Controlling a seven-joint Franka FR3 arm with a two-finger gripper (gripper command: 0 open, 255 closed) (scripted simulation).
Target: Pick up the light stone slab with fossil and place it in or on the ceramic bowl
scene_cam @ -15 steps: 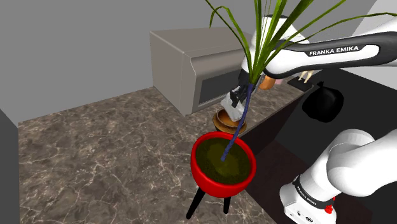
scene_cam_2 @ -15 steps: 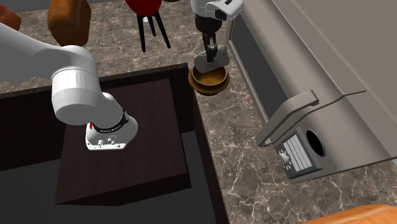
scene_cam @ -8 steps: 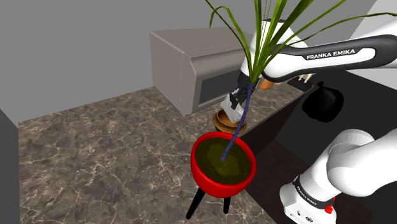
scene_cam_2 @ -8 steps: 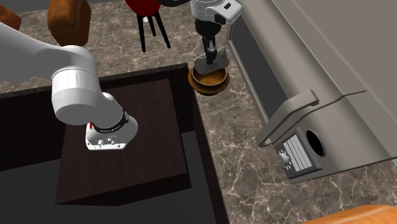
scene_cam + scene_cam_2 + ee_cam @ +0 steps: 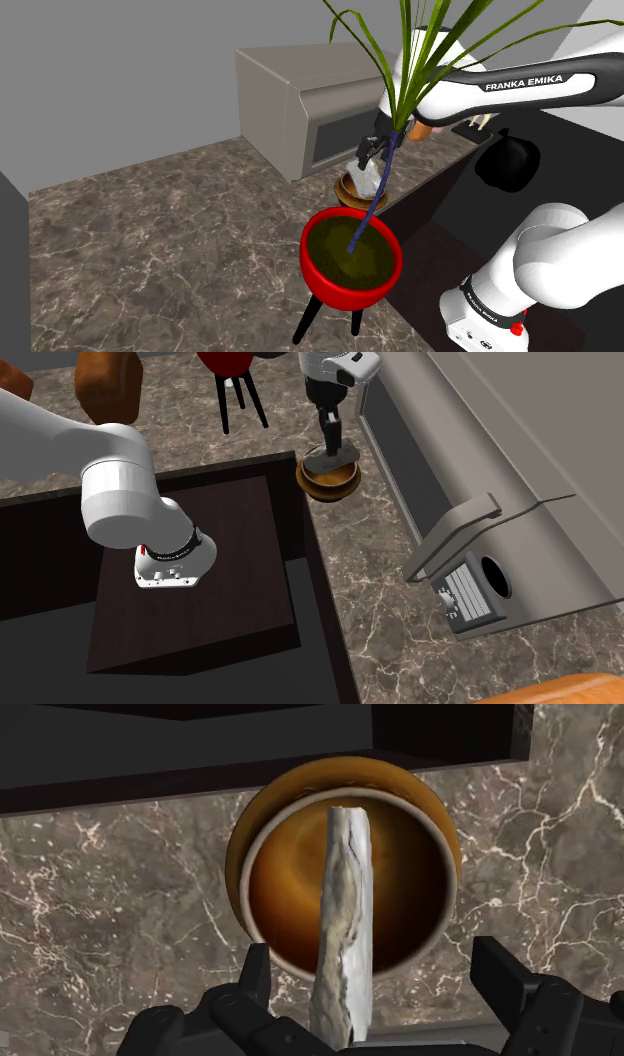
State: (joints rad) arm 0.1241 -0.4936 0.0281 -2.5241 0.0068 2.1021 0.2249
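Note:
The light stone slab [image 5: 345,924] stands on edge in the brown ceramic bowl [image 5: 410,904], rising up between my fingers. My gripper [image 5: 375,961] hangs just above the bowl, open, with both black fingers [image 5: 255,984] well clear of the slab's faces. In the shoulder view the gripper [image 5: 372,150] sits behind the plant's leaves, over the slab [image 5: 366,180] and the bowl [image 5: 348,190]. The second exterior view shows the gripper [image 5: 330,427] straight above the slab [image 5: 336,455], which rests on the bowl [image 5: 328,480] beside the dark stand.
A red planter [image 5: 352,262] on black legs with long green leaves stands close to the bowl, on the marble counter [image 5: 170,230]. A grey appliance [image 5: 300,100] is behind the bowl. The dark stand [image 5: 190,582] borders the bowl on the other side.
The fingers have spread apart and let go of the slab. The slab has dropped a little and now rests in the bowl. The arm has hardly moved.

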